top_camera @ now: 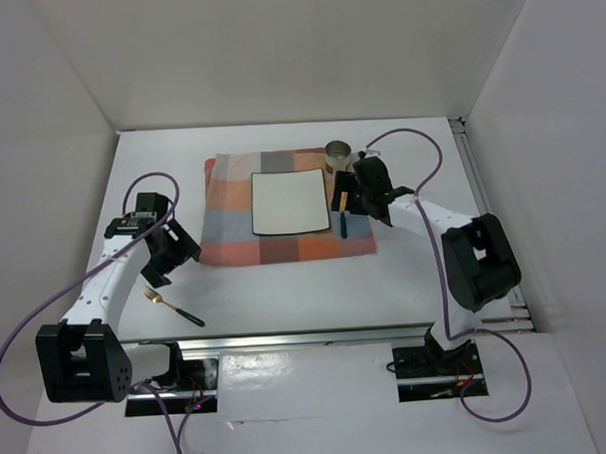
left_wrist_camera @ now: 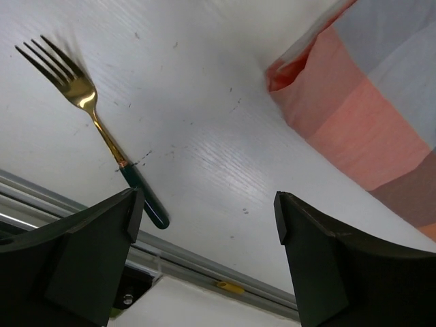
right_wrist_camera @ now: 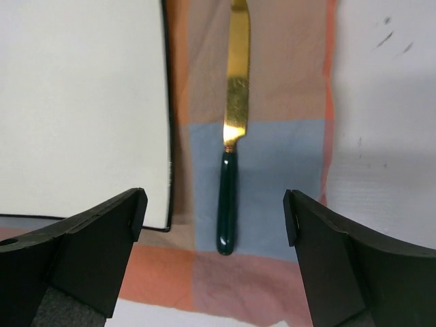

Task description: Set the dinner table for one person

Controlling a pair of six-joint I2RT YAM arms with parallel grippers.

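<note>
**Released on both sides, nothing grasped**

Left hand [left_wrist_camera: 206,218] spread wide over bare white surface [top_camera: 286,297], close to gold fork [left_wrist_camera: 104,136]. Right hand [right_wrist_camera: 214,211] equally agape above knife [right_wrist_camera: 232,136], flat on checked cloth [top_camera: 234,239] just beside square plate [top_camera: 289,203], mid-surface.

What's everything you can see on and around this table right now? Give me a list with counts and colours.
table: one, matte white, under everything else
cloth: one, orange, blue and grey checks, far middle of the table
plate: one, square, white with a dark rim, on the middle of the cloth
cup: one, grey, at the cloth's far right corner
knife: one, gold blade and dark green handle, on the cloth right of the plate
fork: one, gold with a dark green handle, on the bare table near its front left edge
left gripper: one, black, open, above the table beside the fork
right gripper: one, black, open, over the knife
</note>
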